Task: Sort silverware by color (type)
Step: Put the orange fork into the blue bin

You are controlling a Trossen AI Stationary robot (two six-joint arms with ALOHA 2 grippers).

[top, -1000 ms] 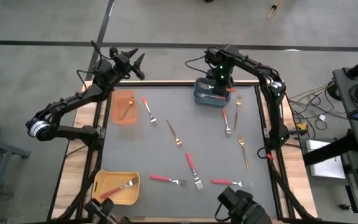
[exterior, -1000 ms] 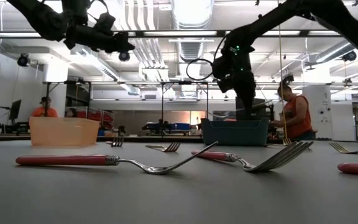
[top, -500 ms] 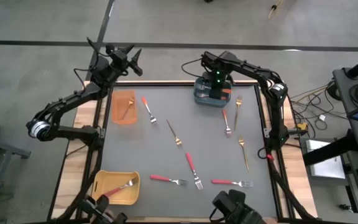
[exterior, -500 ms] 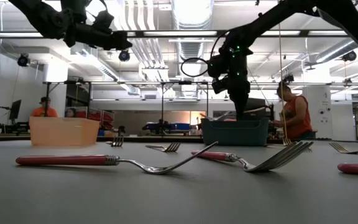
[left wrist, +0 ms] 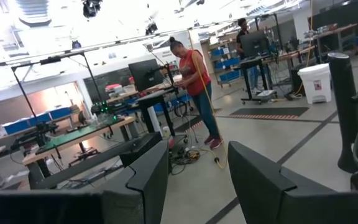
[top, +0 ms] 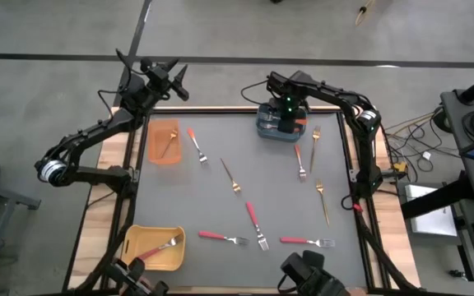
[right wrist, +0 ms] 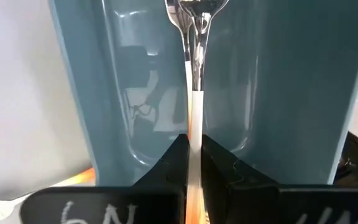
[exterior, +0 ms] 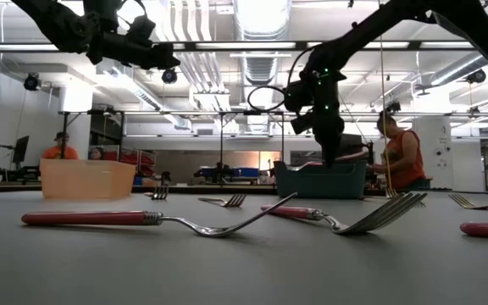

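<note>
Right wrist view tells the story: my right gripper (right wrist: 192, 155) has its jaws pinching an orange-handled fork (right wrist: 192, 93) by the handle, tines pointing sideways over the blue-grey bin (right wrist: 278, 93). I'd say it's held over the bin so it drops in with its own kind.

From the high view that bin (top: 267, 125) sits at about 1 o'clock on the worktop (top: 179, 197). The left gripper (top: 161, 76) waits off the 11 o'clock corner, jaws spread and holding nothing, clear of the traffic.

The orange bin (top: 164, 141) and yellow bin (top: 151, 247) each hold one fork. The other loose forks, red-handled, orange-handled and gold (top: 230, 176), lie spread over the worktop.
</note>
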